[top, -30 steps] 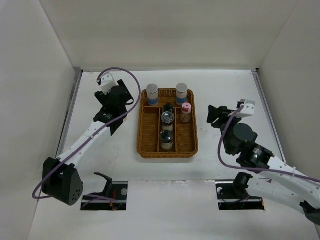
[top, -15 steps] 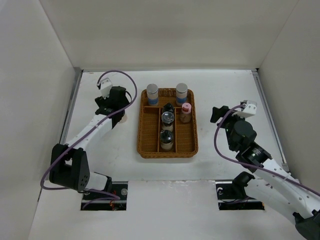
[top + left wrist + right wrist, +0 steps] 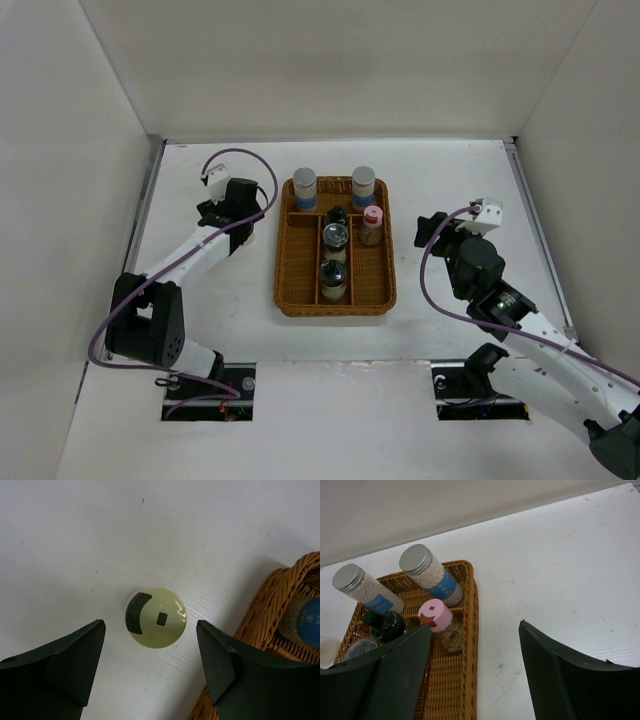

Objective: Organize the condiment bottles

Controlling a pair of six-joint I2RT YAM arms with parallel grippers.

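Over the last second the left arm has come down and brought the left gripper [image 3: 150, 625] straight above the cream shaker [image 3: 156, 617]. This is the one bottle standing on the table [image 3: 75, 540] outside the wicker tray [image 3: 260, 610]. That looks like the setup for the last pick, since the other six bottles [image 3: 334, 236] already stand in the tray's compartments. The left gripper is spread wide, one finger to each side of the cream lid, touching nothing. Its height above the lid is hard to judge from this straight-down view. The shaker sits just beside the tray's left rim. The right gripper [image 3: 475, 626], likewise spread and empty, hangs to the right of the tray.
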